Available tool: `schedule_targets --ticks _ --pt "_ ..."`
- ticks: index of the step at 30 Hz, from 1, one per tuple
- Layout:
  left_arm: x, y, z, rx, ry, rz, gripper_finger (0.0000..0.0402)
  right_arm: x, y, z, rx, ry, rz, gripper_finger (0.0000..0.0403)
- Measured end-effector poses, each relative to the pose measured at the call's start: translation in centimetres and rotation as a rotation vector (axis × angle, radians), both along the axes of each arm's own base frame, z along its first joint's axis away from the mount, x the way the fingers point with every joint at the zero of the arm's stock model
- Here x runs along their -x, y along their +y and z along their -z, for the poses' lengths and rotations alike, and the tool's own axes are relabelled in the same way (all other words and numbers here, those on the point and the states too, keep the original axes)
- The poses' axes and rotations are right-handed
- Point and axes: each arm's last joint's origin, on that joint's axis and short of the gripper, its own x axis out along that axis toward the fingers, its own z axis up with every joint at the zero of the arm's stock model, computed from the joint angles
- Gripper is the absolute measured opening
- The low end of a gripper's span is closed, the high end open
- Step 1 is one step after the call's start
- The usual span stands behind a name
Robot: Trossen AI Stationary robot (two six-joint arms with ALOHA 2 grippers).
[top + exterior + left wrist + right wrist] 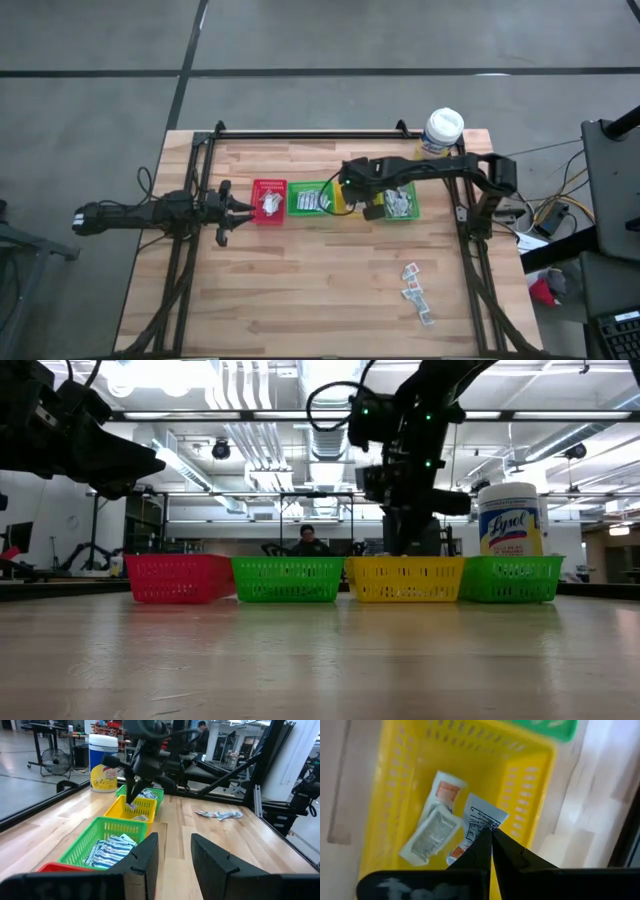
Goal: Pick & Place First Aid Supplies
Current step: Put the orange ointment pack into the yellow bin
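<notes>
My right gripper (490, 839) is shut on a white sachet with black print (482, 817) and points steeply down over the yellow bin (530, 775). Two more sachets (432, 832) lie flat on that bin's floor. In the left wrist view the same gripper (131, 802) hangs just over the yellow bin (120, 812). Several loose sachets (415, 290) lie on the table's near right. My left gripper (172, 855) waits open at the table's left, beside the red bin (269, 200), with nothing between its fingers. My right gripper pinches the sachet by its lower edge (481, 831) between its two fingertips. The fingers come from above, slanting down. The sachet sticks out beyond the tips, lifted clear over the inside of the yellow bin.
Four bins stand in a row across the table's middle: red, green (310, 198) with blue-white sachets (107, 851), yellow, and a second green one (400, 203) holding grey sachets. A wipes tub (443, 130) stands at the far right. Bare wood lies toward the near edge.
</notes>
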Motion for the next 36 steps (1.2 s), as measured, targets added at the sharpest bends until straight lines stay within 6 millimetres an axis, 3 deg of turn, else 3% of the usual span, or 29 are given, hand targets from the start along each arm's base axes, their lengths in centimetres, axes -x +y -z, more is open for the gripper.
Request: schedule_targets --ticks 10,36 --pt "0.0 0.0 0.0 -0.01 0.001 0.001 0.0113 0.0 0.2 0.7 -0.068 0.046 -0.089 0.0008" --pt "0.0 0.0 0.0 -0.01 0.0 0.001 0.0113 -0.2 -0.8 0.7 -0.066 -0.006 -0.015 0.0008"
